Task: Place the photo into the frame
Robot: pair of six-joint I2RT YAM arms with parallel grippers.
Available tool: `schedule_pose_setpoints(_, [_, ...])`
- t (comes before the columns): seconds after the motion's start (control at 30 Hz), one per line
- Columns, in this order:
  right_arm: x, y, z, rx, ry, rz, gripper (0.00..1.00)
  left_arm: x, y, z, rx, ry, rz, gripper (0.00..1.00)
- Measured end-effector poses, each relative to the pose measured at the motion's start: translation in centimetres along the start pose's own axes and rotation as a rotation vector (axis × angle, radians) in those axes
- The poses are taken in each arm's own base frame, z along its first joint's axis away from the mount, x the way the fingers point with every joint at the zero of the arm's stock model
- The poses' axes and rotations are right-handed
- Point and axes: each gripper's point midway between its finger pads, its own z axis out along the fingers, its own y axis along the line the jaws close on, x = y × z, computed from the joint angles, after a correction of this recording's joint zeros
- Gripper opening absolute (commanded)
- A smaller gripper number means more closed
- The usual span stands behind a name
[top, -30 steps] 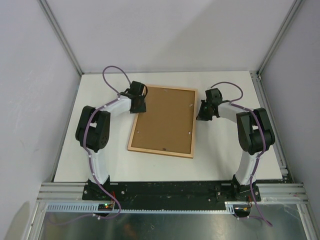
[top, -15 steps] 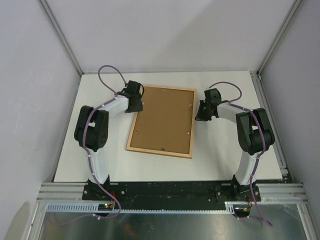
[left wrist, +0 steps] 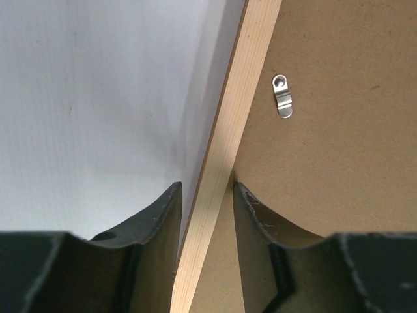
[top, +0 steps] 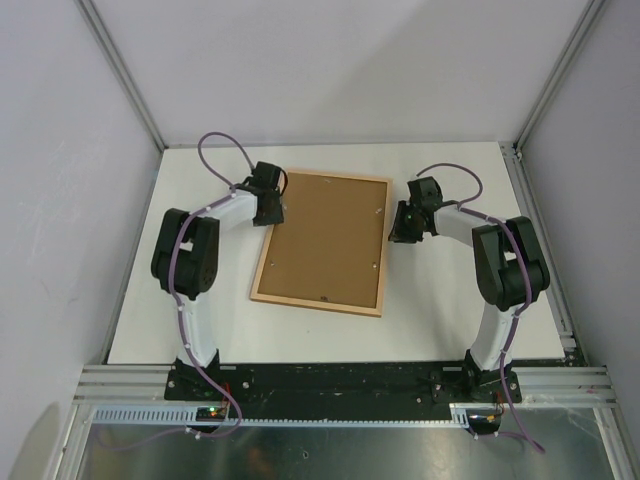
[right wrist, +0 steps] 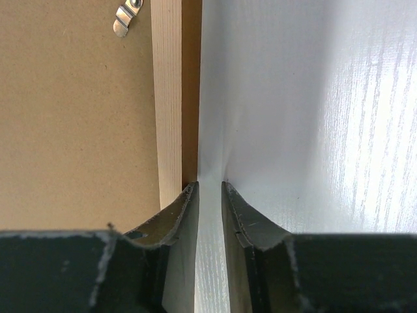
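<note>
The frame (top: 318, 305) lies face down on the white table, pale wood back up, with the brown backing board (top: 325, 240) inside its rails. The photo is hidden. My left gripper (top: 272, 208) is at the frame's far-left rail. In the left wrist view it (left wrist: 207, 195) stands open astride the pale rail (left wrist: 244, 91), one finger (left wrist: 257, 218) over the board and the other just outside. My right gripper (top: 398, 228) is by the right rail. In the right wrist view it (right wrist: 210, 189) is slightly open over bare table, its left finger (right wrist: 179, 208) against the rail's (right wrist: 168, 98) outer edge.
Small metal turn clips (left wrist: 283, 96) (right wrist: 127, 16) sit on the backing board near the rails. White table (right wrist: 300, 98) surrounds the frame. Grey enclosure walls and aluminium posts (top: 125, 80) close in the back and sides.
The left gripper has shifted a little to the left. The frame has slid slightly to the left. The right jaws have parted a little.
</note>
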Motion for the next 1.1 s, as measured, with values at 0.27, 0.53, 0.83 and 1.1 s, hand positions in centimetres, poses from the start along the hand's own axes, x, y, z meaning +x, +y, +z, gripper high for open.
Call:
schedule_pose_setpoints(0.27, [0.2, 0.3, 0.0, 0.004, -0.002, -0.029, 0.29, 0.8, -0.1, -0.3, 0.032, -0.015, -0.019, 0.20])
schedule_pose_setpoints(0.53, [2.2, 1.2, -0.6, 0.016, -0.004, -0.080, 0.32, 6.2, 2.0, -3.8, 0.032, 0.015, -0.057, 0.12])
schedule_pose_setpoints(0.83, [6.7, 2.0, -2.7, 0.010, 0.018, -0.139, 0.45, 11.7, 3.7, -8.4, 0.062, 0.072, -0.114, 0.52])
schedule_pose_setpoints(1.1, [6.2, 2.2, -2.9, -0.034, 0.011, -0.098, 0.57, -1.7, 1.8, -10.9, 0.136, -0.183, -0.227, 0.57])
